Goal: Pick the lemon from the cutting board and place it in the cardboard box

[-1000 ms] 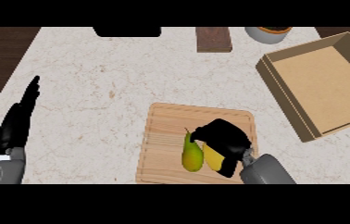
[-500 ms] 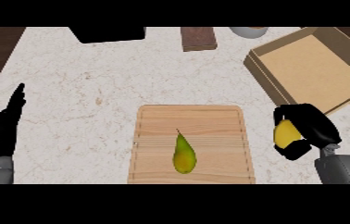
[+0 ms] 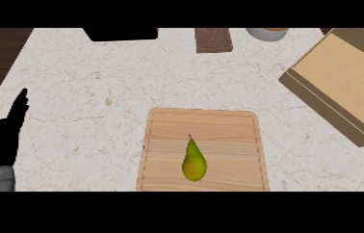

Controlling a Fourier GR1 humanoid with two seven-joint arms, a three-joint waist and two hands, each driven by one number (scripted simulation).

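At the counter's lower middle lies a pale wooden cutting board [image 3: 204,150] with rounded corners and straight grain, carrying only a teardrop-shaped green-yellow pear [image 3: 193,160], stem pointing away from the robot. No lemon shows anywhere, and the right hand is out of view. Off to the right, the cardboard box [image 3: 334,83] sits tilted, its flat tan bottom bare where visible. Along the left edge rests the black left hand [image 3: 13,126], fingers straight and upward. Speckled light stone [image 3: 107,83] forms the countertop.
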